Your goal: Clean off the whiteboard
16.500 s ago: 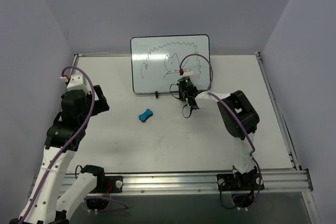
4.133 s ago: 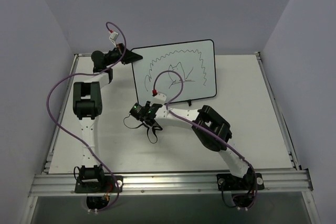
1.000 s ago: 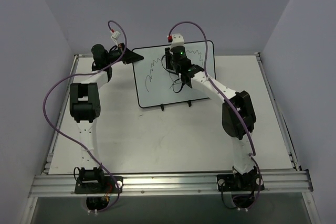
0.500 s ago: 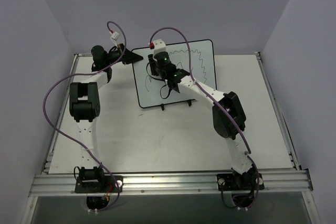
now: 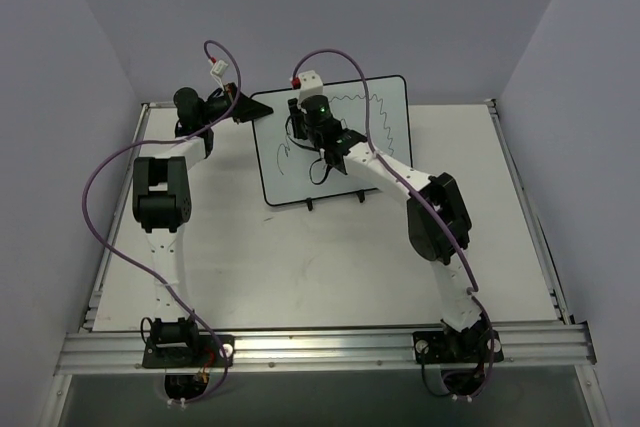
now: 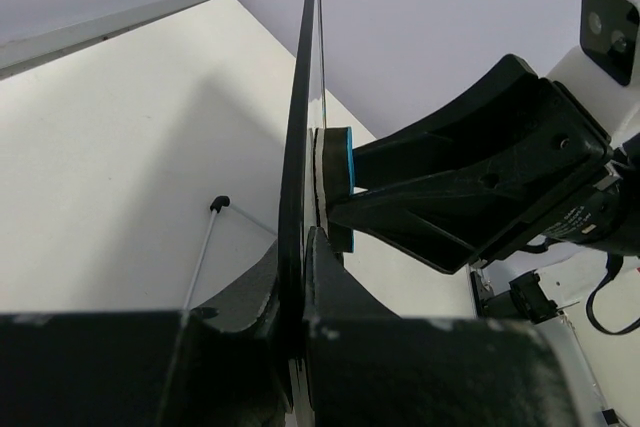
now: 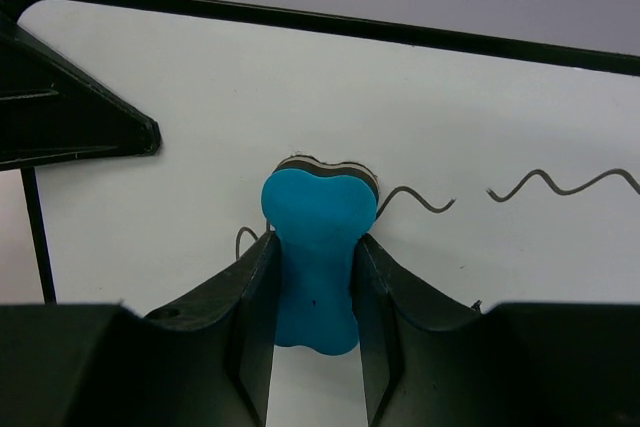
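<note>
The whiteboard (image 5: 380,162) stands tilted at the back of the table, with black marker scribbles (image 5: 372,110) left mostly on its right and lower left. My left gripper (image 5: 243,107) is shut on its upper left corner. The left wrist view shows the board edge-on (image 6: 300,137), pinched between the fingers of that gripper (image 6: 297,247). My right gripper (image 5: 302,127) is shut on the blue bone-shaped eraser (image 7: 315,257) and presses its felt face against the board's (image 7: 480,107) upper left area. A wavy line (image 7: 560,184) runs to the eraser's right. From the side, the eraser (image 6: 338,159) touches the board's face.
The board's two small black feet (image 5: 308,205) (image 5: 360,197) rest on the white table (image 5: 300,267). Grey walls close in the back and sides. A metal rail (image 5: 320,347) runs along the near edge. Purple cables loop over both arms.
My right gripper has slid the eraser left across the top of the board, from its middle to its upper left, and marker strokes there are gone. The left gripper and board have stayed put.
</note>
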Robot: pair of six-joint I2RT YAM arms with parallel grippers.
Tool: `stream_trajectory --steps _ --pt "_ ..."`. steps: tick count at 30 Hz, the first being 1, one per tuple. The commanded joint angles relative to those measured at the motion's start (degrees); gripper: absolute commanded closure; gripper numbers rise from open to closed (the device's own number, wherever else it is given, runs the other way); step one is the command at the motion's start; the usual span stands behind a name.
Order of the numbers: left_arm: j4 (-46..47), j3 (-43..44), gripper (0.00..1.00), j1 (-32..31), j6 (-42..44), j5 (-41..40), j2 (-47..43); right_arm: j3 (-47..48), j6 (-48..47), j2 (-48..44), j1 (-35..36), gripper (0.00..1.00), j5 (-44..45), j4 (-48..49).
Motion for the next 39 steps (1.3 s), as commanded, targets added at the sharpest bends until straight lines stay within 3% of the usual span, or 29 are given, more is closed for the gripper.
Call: stream_trajectory --steps 1,7,9,21,25,34,39 --pt "11.24 0.1 0.98 -1.12 10.46 7.51 -0.41 -6.49 -0.73 -1.07 2.99 1.0 6.25 -1.62" --pt "12.56 0.54 0.98 -1.12 9.23 7.69 -0.15 -19.33 1.72 -2.92 6.43 1.0 5.57 5.59" --pt "12.82 0.63 0.98 -1.12 8.88 7.78 -0.15 -19.53 1.55 -2.49 6.69 1.0 5.56 5.69" --pt "13.44 0.28 0.98 -1.47 8.52 7.78 -0.94 2.6 -2.93 1.91 0.72 1.0 9.61 -4.32" --pt "13.35 0.37 0.98 -1.56 8.44 7.87 -0.94 5.43 -3.28 2.97 -1.39 1.0 9.61 -5.47" --pt "13.79 0.72 0.98 -1.56 8.0 7.95 -0.67 -2.29 -6.97 1.74 1.76 1.0 1.08 -0.9" --pt "13.79 0.72 0.98 -1.56 7.91 8.04 -0.76 -12.13 -6.37 -1.24 5.11 1.0 0.9 3.75"
